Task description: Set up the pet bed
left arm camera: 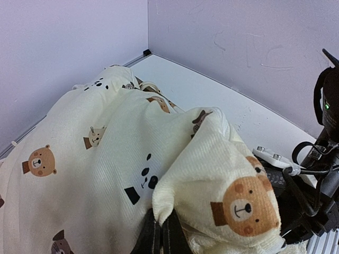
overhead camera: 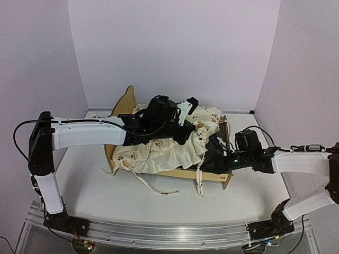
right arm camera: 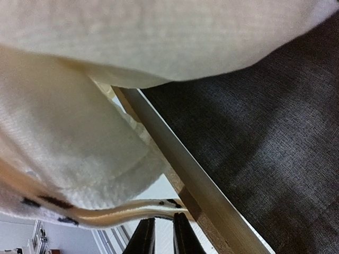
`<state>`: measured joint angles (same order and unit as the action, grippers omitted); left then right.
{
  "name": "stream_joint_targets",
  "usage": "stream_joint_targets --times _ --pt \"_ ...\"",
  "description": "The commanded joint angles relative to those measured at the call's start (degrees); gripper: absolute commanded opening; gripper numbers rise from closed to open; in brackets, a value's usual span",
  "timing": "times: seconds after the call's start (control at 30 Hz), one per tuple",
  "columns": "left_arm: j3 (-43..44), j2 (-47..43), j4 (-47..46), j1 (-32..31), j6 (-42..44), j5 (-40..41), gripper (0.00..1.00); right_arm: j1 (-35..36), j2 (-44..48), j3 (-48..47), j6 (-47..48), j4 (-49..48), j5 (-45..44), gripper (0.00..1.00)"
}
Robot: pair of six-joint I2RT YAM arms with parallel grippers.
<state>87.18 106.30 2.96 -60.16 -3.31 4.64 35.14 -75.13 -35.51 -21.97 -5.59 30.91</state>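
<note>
Trouble from here would most likely start with the cloth. The left jaws, seen in the left wrist view, are closed on a thin fold of the cream animal-print cover (overhead camera: 164,153). A pinch that slight could slip. A hard pull could also drag the light pet bed (overhead camera: 123,106) across the surface (overhead camera: 106,203) rather than spread the cover.

The right jaws sit at the bottom of the right wrist view, nearly together with a narrow slit between them. A tie (right arm camera: 132,211) of the cover lies just at their tips. I cannot tell whether they hold it. The wooden side rail (right arm camera: 185,169) and the grey felt base (right arm camera: 265,132) are close by. If the jaws close a little off, they could nip the rail or miss the tie altogether.

Both arms meet over the right end of the bed, so they could knock each other. More ties (overhead camera: 153,186) trail off the near rail onto the surface and could snag.

The bed stands upright in the middle of the top view, mostly under the cover. Its long axis runs across the frame, dropping slightly to the right. The eared headboard points to the upper left and the foot to the lower right.
</note>
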Motion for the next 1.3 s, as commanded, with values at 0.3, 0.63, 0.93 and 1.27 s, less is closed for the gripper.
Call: stream_joint_targets --times 0.3,0.63,0.93,1.27 --pt "2.33 -1.36 -0.39 1.10 -0.43 2.17 0.00 2.25 -0.06 -2.20 1.72 1.18 -5.98 0.00" --pt "2.29 -1.71 -0.34 1.10 -0.40 2.36 0.00 2.21 4.49 0.55 1.73 1.36 -7.14 0.00" --pt "3.17 -1.15 -0.16 1.10 -0.93 2.35 0.00 3.12 1.52 1.34 2.85 0.83 -5.79 0.31" --pt "3.80 -0.74 0.30 1.10 -1.28 1.86 0.00 5.04 -1.84 -0.08 3.95 -1.42 -6.93 0.32"
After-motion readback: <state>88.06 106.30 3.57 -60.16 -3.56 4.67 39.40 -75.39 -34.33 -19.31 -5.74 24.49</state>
